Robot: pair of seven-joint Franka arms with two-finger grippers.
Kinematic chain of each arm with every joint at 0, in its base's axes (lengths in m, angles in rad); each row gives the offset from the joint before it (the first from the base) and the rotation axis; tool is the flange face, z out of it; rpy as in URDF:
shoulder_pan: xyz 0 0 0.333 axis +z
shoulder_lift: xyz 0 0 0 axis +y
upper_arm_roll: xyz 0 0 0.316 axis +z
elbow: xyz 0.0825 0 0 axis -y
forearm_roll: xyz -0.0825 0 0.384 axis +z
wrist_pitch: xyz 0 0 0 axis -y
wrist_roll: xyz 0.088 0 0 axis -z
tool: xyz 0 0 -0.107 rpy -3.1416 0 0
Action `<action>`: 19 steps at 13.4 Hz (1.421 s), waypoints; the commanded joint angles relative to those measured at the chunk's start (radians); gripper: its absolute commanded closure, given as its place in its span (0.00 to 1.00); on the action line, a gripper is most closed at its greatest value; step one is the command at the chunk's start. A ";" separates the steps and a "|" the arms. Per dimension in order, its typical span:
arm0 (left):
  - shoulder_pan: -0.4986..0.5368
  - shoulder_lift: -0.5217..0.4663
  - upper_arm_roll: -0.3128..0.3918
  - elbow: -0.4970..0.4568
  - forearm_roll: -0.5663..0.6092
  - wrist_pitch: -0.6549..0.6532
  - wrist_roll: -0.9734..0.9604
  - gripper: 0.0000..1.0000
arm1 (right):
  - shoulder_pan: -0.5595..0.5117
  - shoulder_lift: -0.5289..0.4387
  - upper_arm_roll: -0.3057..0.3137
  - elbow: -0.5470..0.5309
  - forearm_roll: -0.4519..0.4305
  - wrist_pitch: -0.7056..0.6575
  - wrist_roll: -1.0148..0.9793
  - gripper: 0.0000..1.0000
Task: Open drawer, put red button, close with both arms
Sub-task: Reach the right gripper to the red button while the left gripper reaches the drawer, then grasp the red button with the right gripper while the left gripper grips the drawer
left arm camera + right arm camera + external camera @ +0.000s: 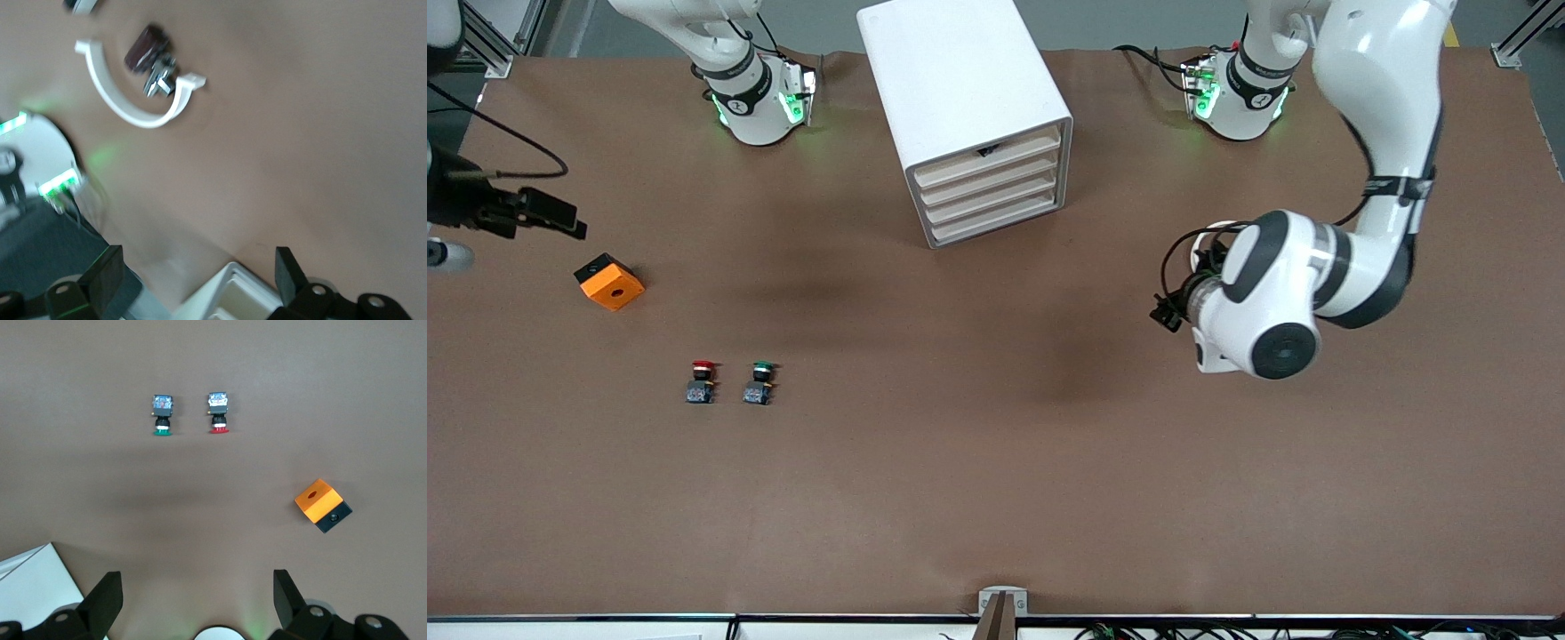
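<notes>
Red button [703,380] sits just beside the green one [760,381], so I risk grabbing the wrong cap, with both grippers [193,280] [197,597] spread and drawers [989,185] shut.

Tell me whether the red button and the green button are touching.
Apart. The front view shows bare table between the red button and the green button; the right wrist view shows the same gap.

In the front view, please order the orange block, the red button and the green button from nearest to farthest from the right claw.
From the right claw, open at the right arm's end:
1. Orange block, just below the claw in that view.
2. Red button, nearer the camera.
3. Green button, beside the red one, toward the left arm's end.
</notes>
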 commanded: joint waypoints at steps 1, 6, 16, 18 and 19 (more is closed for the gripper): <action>-0.070 0.073 0.006 0.030 -0.036 -0.012 -0.244 0.00 | -0.033 0.095 0.011 0.094 0.000 0.003 -0.037 0.00; -0.168 0.162 0.006 0.028 -0.189 0.047 -0.600 0.00 | -0.019 0.222 0.012 0.049 0.021 0.218 -0.001 0.00; -0.242 0.216 0.006 0.020 -0.517 0.047 -0.806 0.00 | 0.014 0.409 0.014 -0.224 0.026 0.849 0.032 0.00; -0.225 0.219 0.006 0.020 -0.601 0.021 -0.838 0.00 | 0.008 0.437 0.014 -0.264 0.026 0.927 -0.003 0.00; -0.222 0.220 0.006 0.020 -0.625 0.018 -0.857 0.00 | 0.007 0.444 0.014 -0.281 0.026 0.954 -0.005 0.00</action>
